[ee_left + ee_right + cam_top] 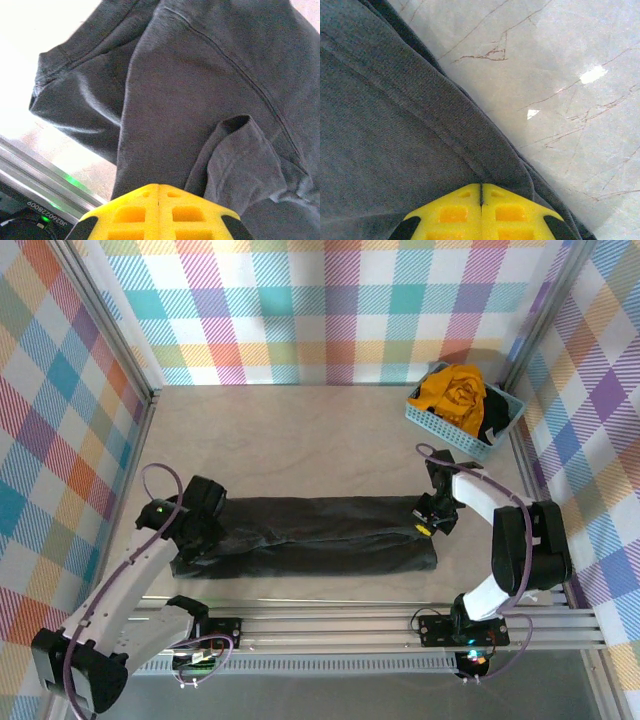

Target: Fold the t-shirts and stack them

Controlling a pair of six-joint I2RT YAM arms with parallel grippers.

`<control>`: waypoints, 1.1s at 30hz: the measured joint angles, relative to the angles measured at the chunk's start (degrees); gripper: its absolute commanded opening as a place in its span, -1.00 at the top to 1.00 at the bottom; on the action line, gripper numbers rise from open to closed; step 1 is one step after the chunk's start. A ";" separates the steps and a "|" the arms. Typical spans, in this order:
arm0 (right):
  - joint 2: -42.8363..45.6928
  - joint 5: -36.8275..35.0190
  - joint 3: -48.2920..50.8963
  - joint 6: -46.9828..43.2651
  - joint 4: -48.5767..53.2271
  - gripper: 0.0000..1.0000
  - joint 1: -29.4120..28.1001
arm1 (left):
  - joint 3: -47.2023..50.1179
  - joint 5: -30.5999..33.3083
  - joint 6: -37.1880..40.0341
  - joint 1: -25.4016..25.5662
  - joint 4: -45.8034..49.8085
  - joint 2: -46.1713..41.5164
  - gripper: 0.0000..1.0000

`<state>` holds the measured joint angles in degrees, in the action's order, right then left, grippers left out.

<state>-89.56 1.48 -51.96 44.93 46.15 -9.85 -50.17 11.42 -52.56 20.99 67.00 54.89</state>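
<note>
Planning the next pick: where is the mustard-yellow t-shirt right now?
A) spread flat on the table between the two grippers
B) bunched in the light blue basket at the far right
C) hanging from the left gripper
B: the mustard-yellow t-shirt sits bunched inside the light blue basket; the one spread out is the dark t-shirt.

Count with me: two hands on your rig, one left hand (198,532) and one right hand (432,521). One dark t-shirt (310,535) out on the desk (300,430). One light blue basket (440,426). One mustard-yellow t-shirt (455,390) in it, plus some dark cloth (496,420); you can't tell how many shirts that is.
</note>
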 measured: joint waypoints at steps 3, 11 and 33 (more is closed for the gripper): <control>0.00 -0.42 0.00 -0.22 0.07 1.00 0.00 | -0.09 0.39 -1.62 3.43 0.50 -0.31 1.00; 0.04 -1.40 -0.98 -0.79 0.72 1.00 0.00 | 1.49 0.59 -5.18 11.39 -1.79 3.45 1.00; 2.40 0.15 -3.37 -3.43 1.05 0.77 -1.20 | 6.73 -1.46 -5.75 10.49 -11.82 13.75 0.05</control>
<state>-87.15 1.63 -55.33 41.50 47.20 -11.05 -43.44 9.96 -58.30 31.48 55.18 68.64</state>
